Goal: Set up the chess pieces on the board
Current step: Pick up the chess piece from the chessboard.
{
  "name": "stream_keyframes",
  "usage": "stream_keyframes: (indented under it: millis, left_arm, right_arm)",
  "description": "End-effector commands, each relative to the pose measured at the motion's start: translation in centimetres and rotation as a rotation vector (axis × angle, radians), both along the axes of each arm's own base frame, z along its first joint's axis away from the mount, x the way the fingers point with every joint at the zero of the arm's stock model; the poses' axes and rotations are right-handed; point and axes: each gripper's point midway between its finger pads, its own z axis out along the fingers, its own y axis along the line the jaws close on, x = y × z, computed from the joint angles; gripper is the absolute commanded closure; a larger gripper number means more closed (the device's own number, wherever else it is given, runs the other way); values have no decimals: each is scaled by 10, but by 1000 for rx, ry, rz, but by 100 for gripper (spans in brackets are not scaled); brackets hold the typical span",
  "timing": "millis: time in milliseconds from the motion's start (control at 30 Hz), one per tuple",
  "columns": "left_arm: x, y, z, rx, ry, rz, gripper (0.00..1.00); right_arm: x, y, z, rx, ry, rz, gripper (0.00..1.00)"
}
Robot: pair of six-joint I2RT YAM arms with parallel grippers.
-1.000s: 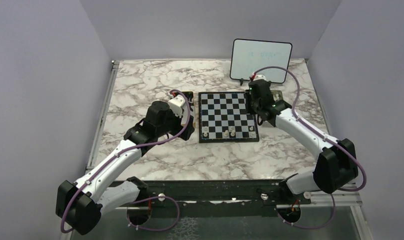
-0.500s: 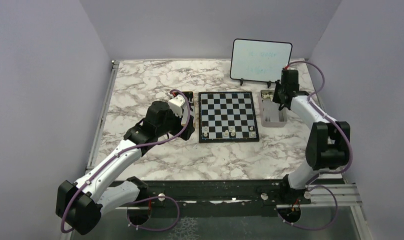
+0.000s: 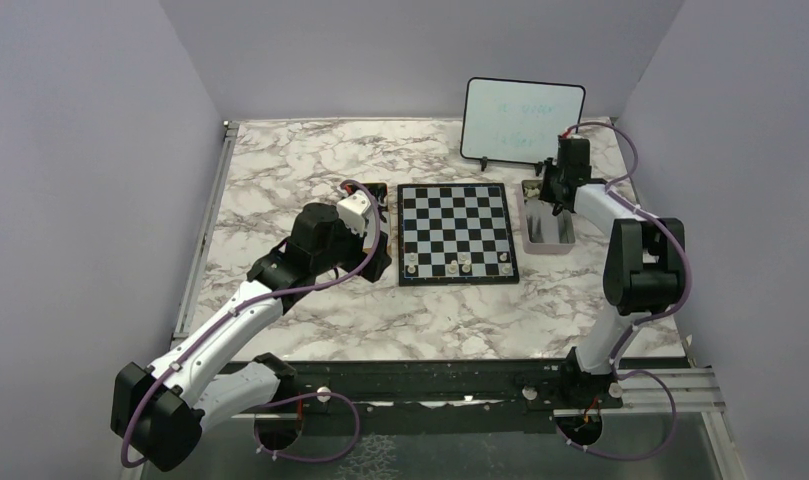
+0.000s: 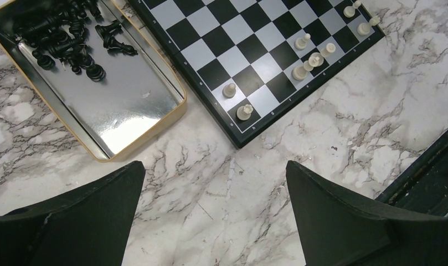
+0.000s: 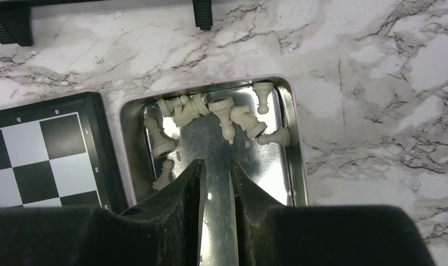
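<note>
The board (image 3: 455, 232) lies mid-table and holds several cream-white pieces (image 3: 458, 265) on its near rows, also seen in the left wrist view (image 4: 245, 112). More white pieces (image 5: 227, 113) lie heaped at the far end of a metal tray (image 5: 299, 160) right of the board (image 5: 39, 160). My right gripper (image 5: 217, 166) hangs over the tray's bare floor, its jaws a narrow gap apart with nothing between them; it also shows in the top view (image 3: 552, 197). My left gripper (image 4: 216, 172) is wide open and empty over marble near the board's near-left corner (image 4: 241, 136).
A gold-rimmed tin (image 4: 127, 105) left of the board holds several black pieces (image 4: 66, 39). An upright whiteboard (image 3: 523, 122) stands at the back right, behind the tray (image 3: 548, 230). The table's dark front rail (image 4: 426, 166) is close to the left gripper.
My right arm has swung from the board's right edge out to the tray and now hangs over it. The left arm has not moved.
</note>
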Motion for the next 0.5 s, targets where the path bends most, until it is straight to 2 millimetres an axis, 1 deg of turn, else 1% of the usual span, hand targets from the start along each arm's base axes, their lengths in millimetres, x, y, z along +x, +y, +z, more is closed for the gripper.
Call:
stream_keyframes:
  millis: [0,333,467]
  left_arm:
    - [-2,-4,7,-35,-22,-19,2]
    - [-2,-5,6,-34,-18,-22,2]
    - [-2,-5,6,-36,-17,-25,2]
  right_arm:
    - [22,2,12,6,-65,27,72]
    - [22,0,6,-2,-52,29,72]
    - [18,2,8,12,-42,19,72]
